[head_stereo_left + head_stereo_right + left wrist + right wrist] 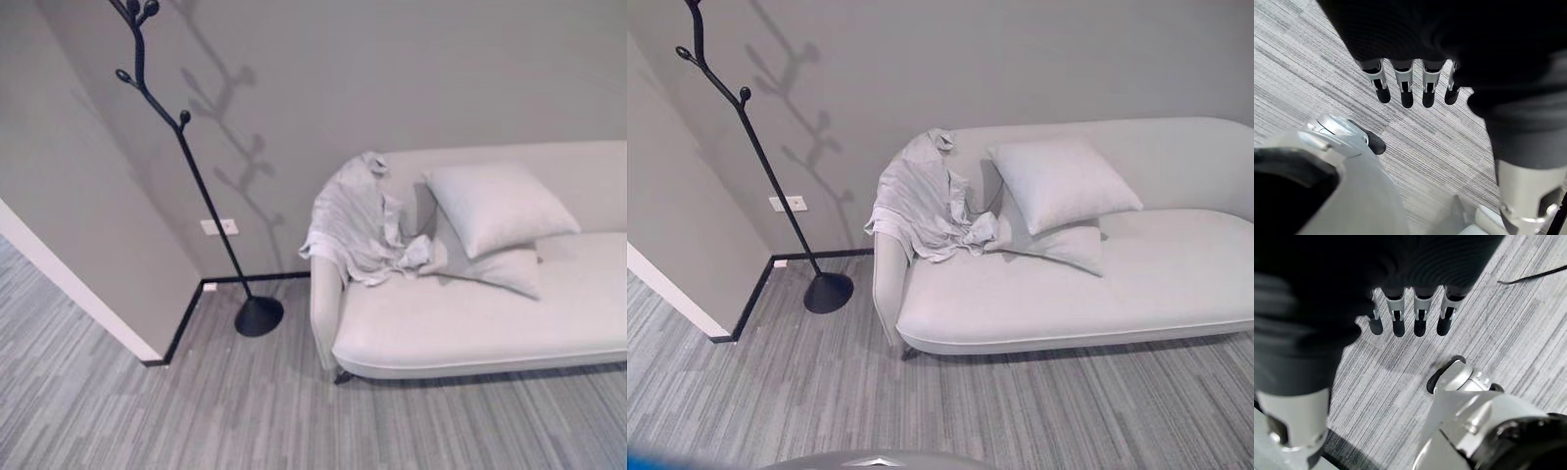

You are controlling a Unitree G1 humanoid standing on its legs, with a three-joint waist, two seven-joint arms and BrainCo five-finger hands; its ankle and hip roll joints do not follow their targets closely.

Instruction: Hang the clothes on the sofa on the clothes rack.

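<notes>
Grey striped floor (196, 411) lies nearest, running from the camera to the sofa (470, 333). A pale grey shirt (358, 220) is draped over the sofa's left armrest and backrest corner, its crumpled lower edge trailing onto the seat beside two cushions (495, 211). Its long axis runs from the top of the backrest down toward the seat. Just left of the sofa stands the black clothes rack (181, 147), clear of the wall, its round base (259, 315) on the floor near the armrest.

Both hands hang low over the floor, well apart from the shirt, which lies ahead and above them. Left hand (1415, 83) and right hand (1410, 313) each show straight, relaxed fingers holding nothing. Neither looks clearly nearer to the shirt.

The rack's top is cut off, so its upper hooks cannot be fully seen.
</notes>
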